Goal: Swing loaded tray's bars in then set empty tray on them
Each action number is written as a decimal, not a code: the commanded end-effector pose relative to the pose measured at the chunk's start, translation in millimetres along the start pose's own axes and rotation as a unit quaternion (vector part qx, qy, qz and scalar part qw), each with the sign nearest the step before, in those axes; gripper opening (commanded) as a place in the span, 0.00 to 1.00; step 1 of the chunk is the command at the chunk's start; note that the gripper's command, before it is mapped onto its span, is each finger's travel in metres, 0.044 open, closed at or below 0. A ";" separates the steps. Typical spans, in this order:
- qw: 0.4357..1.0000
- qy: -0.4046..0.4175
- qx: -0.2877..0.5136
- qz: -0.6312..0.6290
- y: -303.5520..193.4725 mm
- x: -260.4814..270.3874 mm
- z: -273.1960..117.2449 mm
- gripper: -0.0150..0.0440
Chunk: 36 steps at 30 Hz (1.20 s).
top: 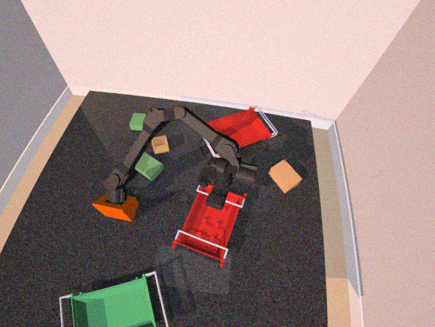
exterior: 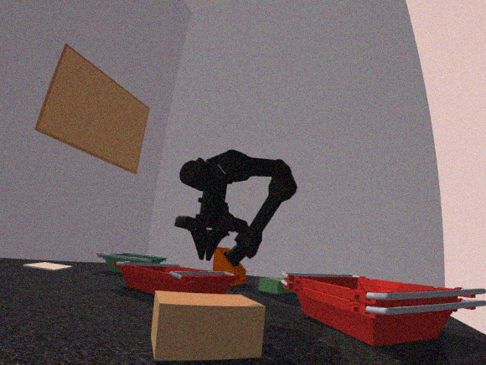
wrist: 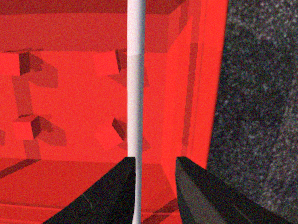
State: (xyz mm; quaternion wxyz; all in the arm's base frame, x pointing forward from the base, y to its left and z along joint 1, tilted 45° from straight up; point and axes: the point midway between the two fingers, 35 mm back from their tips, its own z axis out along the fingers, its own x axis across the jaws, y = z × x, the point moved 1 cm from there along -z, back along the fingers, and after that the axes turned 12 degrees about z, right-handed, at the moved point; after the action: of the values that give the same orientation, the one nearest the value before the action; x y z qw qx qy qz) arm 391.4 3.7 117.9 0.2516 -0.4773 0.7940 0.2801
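Observation:
The loaded red tray [top: 233,226] [exterior: 168,285] [wrist: 212,75] stands mid-table with small red blocks [top: 213,222] inside. Its bar [top: 202,240] at the front end lies across the top. The bar [top: 235,203] [wrist: 135,100] at the back end also lies in over the tray. My gripper [top: 216,205] [exterior: 204,259] [wrist: 155,166] is slightly open and empty, pointing down above this bar. A second red tray [top: 259,129] [exterior: 394,326] stands behind, showing doubled rims and bars swung out; it looks like two nested trays. A green tray [top: 127,304] [exterior: 108,260], bars out, looks empty.
An orange-tan block [top: 285,176] [exterior: 209,331] stands right of the trays. Green blocks [top: 149,167] [top: 137,121] and a small tan open box [top: 160,145] stand near my arm. The wall rises just behind the second red tray. A pale flat square [exterior: 47,266] lies on the table.

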 end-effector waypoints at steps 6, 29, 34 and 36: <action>1.000 0.001 -0.004 0.001 0.4 0.6 3.2 0.39; 1.000 0.001 -0.004 0.001 0.4 0.6 3.2 0.25; 1.000 0.001 -0.004 0.000 0.4 0.5 3.0 0.25; 1.000 0.001 -0.004 0.000 0.4 0.5 3.0 0.25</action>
State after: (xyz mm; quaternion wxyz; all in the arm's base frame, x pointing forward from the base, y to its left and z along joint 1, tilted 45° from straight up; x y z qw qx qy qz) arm 391.2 5.6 115.6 0.2491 -0.4784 0.7932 0.2825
